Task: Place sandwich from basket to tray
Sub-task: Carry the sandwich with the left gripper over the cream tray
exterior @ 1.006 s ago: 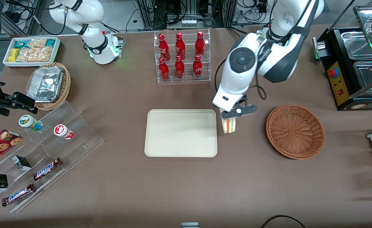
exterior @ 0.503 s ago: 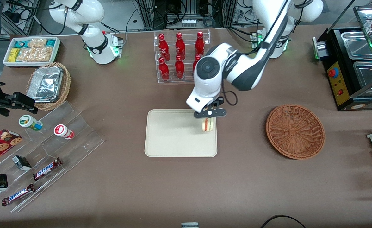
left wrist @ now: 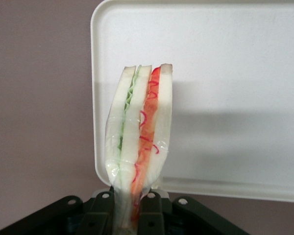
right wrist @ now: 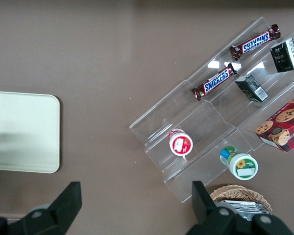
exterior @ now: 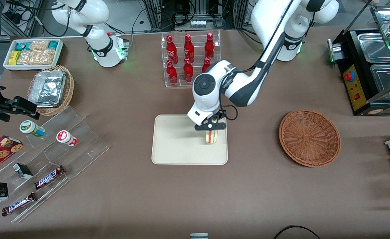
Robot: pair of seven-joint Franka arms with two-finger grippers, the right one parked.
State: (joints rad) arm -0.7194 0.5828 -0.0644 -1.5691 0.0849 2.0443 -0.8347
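One wrapped triangular white-bread sandwich (exterior: 211, 136), pinched in the tool (exterior: 211, 127), has moved from desk to above the cream rectangular tray (exterior: 168, 146), frame centre; release remains.

Matt brown desk (exterior: 142, 199), cloth-like and without sheen. Matt cream tray (exterior: 175, 146), smooth plastic by the look of it, low rim faintly lit. Sandwich (left wrist: 139, 142) of soft pale bread under thin glossy clear film (creased and shiny near the grip), pinched between the matt black plastic fingers (left wrist: 104, 215) of the gripper (exterior: 210, 127) above the tray. Rough reddish-brown woven wicker on the basket (exterior: 309, 137). Glossy white plastic shell over the working arm (exterior: 211, 89). Clear glossy acrylic rack (exterior: 191, 59) with shiny red bottles (exterior: 188, 46). Crinkled bright foil container (exterior: 47, 88) in paler wicker.
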